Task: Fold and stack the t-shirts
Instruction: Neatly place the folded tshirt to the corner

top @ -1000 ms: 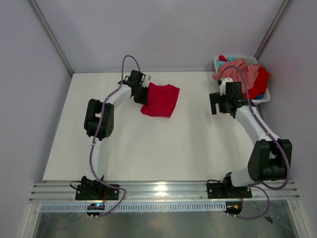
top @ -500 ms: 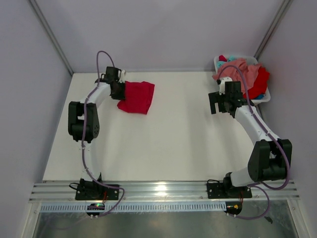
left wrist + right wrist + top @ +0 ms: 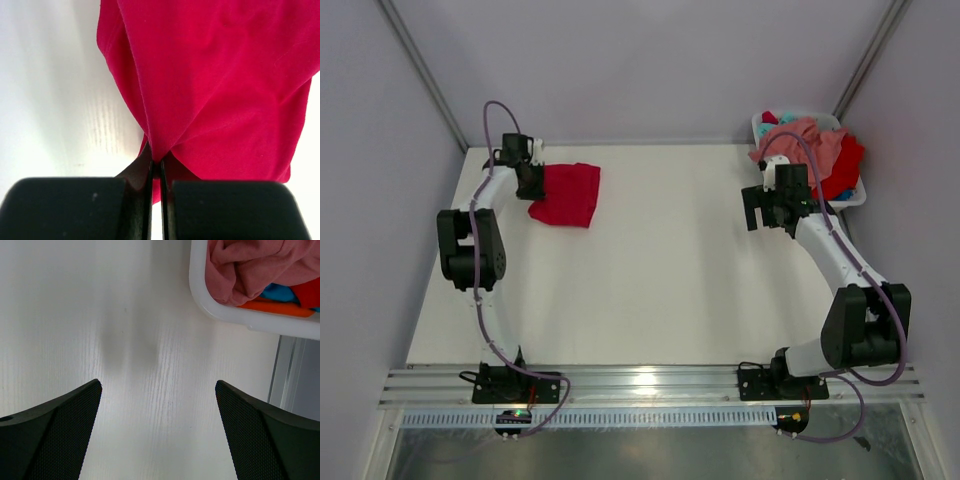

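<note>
Red t-shirt (image 3: pixel 565 194) | left jaws pinch its edge | right jaws wide, near heaped basket (image 3: pixel 197 280)

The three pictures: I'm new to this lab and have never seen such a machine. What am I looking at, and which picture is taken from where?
These are two robot arms bolted at the near edge of a white table. The wide picture looks down from above and behind them; each close-up comes from a camera on one wrist. The left hand is pinched shut on the edge of a folded red t-shirt lying at the table's far left. The right hand hangs open over bare table beside a white basket heaped with more shirts, pink, red and teal.
</note>
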Controlling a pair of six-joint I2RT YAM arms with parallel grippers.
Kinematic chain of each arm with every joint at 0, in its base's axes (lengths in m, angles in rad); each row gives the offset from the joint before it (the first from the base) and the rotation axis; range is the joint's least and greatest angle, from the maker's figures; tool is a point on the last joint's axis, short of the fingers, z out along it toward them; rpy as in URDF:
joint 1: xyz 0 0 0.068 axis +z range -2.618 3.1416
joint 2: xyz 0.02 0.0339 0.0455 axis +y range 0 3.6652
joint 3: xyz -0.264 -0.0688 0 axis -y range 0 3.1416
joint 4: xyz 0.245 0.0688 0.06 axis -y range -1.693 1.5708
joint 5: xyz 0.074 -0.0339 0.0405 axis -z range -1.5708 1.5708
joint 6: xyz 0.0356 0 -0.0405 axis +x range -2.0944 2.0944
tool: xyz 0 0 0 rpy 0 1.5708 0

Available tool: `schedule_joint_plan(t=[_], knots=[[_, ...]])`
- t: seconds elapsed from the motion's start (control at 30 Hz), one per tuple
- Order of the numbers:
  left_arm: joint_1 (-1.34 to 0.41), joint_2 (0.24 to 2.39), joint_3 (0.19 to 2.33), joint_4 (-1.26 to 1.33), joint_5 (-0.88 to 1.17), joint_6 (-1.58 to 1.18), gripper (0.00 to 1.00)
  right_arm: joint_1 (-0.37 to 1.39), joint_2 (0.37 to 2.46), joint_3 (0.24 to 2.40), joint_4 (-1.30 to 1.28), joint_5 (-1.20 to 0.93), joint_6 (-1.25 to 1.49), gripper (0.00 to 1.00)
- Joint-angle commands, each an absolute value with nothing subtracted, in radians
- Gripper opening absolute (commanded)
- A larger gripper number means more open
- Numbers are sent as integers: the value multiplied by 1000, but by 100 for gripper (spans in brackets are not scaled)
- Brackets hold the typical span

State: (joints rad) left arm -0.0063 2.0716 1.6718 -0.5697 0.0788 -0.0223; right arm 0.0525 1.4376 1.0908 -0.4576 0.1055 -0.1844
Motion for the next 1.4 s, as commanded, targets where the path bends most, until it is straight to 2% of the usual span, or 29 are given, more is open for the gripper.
schedule_joint_plan(t=[0.0,0.67,0.93,1.37], knots=[[46,1987,1683,-561,71,-3,0,57,1373,1147,-474,112,-198,99],[176,2042,1758,-561,8,92,0,57,1298,1112,-492,141,-250,99],[206,2082,1795,-555,-89,123,0,57,1284,1098,-486,140,-261,99],[225,2155,1856,-569,-133,153,0,58,1261,1081,-491,135,-267,99]])
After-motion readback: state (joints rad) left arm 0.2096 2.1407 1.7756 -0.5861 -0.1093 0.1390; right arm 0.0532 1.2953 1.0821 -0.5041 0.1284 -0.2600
